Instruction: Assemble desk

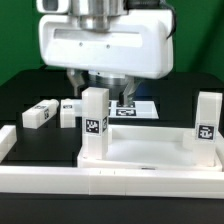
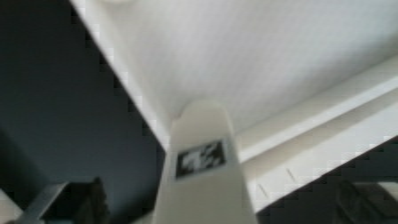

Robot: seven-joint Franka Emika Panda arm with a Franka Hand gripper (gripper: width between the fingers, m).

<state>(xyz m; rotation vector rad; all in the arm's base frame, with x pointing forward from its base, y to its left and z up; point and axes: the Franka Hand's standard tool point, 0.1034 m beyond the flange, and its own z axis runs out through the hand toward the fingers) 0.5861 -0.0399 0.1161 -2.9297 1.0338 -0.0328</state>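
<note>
The white tray-like tabletop (image 1: 150, 150) lies near the front. One white leg (image 1: 95, 122) stands upright at its corner on the exterior view's left, and a second leg (image 1: 208, 125) stands at the corner on the right. Two more legs (image 1: 40, 113) (image 1: 68, 108) lie loose on the black table at the left. My gripper (image 1: 101, 90) hangs just above the left upright leg, jaws open and empty. In the wrist view that leg (image 2: 205, 160) runs between my dark fingers (image 2: 63, 200) with gaps on both sides, the gripper (image 2: 214, 205) straddling it, and the tabletop (image 2: 267, 60) is beyond.
White border rails run along the front (image 1: 100, 185) and the exterior view's left (image 1: 8, 145). The marker board (image 1: 135, 108) lies behind the tabletop, under the gripper body.
</note>
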